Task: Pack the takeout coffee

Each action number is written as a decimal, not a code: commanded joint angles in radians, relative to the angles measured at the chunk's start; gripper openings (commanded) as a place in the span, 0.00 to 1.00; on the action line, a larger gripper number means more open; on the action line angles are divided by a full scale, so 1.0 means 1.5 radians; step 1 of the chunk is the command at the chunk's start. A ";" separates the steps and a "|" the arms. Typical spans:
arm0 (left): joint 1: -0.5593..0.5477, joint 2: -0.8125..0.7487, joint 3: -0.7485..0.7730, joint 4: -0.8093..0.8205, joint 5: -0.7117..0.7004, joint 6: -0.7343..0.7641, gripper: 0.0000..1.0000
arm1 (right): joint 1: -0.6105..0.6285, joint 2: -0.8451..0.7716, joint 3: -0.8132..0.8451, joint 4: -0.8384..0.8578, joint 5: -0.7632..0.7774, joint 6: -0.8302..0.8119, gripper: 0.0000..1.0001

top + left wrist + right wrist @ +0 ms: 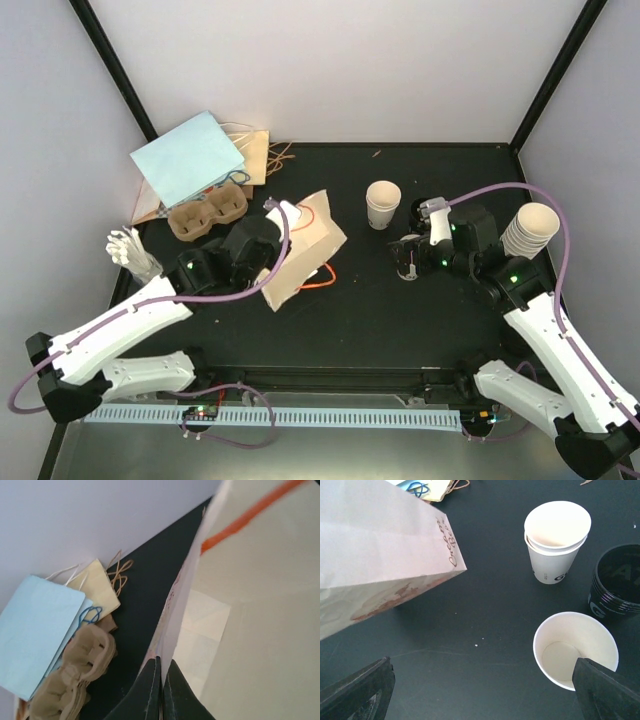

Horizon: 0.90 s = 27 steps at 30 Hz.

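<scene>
A lidless cream-white takeout coffee cup [575,650] stands on the black table just inside my right gripper's [480,695] right finger [607,690]. That gripper [405,258] is open and holds nothing. Beyond it are two nested cups [555,540] and a stack of black cups [617,587]. The printed cream paper bag [305,245] with orange handles [318,275] is held up tilted over mid-table. My left gripper [161,662] is shut on the bag's rim wall [172,620], with the bag's inside [260,605] to its right.
A brown pulp cup tray [207,213] sits at the back left beside a light-blue bag [190,160] and a tan bag. A taller cup stack [530,230] stands at the right. White pieces [130,250] stand by the left edge.
</scene>
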 commanded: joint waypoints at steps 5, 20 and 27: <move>0.066 0.146 0.291 -0.202 0.138 -0.167 0.02 | 0.001 -0.008 0.016 -0.014 -0.003 -0.016 1.00; 0.198 0.342 0.462 -0.354 0.438 -0.276 0.02 | 0.001 -0.032 0.005 -0.016 -0.004 -0.022 1.00; 0.260 0.379 0.469 -0.366 0.530 -0.302 0.08 | 0.001 -0.024 -0.002 -0.003 -0.031 -0.020 1.00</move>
